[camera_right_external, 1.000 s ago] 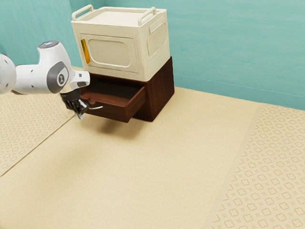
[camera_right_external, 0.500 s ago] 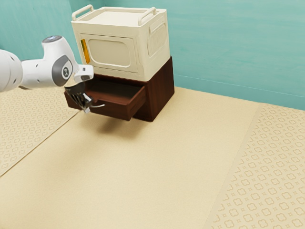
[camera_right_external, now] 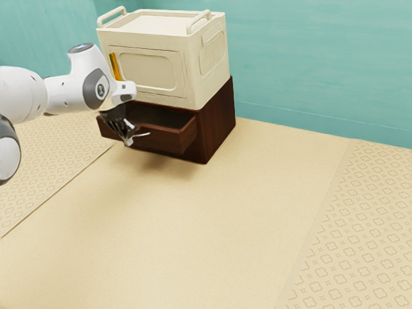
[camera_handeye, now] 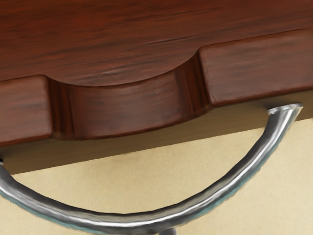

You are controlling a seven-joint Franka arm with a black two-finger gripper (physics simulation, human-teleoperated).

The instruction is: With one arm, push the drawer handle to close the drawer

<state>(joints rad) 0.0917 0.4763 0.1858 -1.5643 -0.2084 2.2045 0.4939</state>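
One curved handle point(camera_handeye: 122, 222) lies at the tip of the gripper point(camera_right_external: 130, 139).

Drawer point(camera_right_external: 164, 137) slid toward 2 o'clock in exterior view, juts less from brown cabinet point(camera_right_external: 219, 122) than before. Handle point(camera_right_external: 144, 134), gripper point(camera_right_external: 131, 138) shifted with it. Rounded arm section point(camera_right_external: 8, 156) newly in at 9 o'clock edge.
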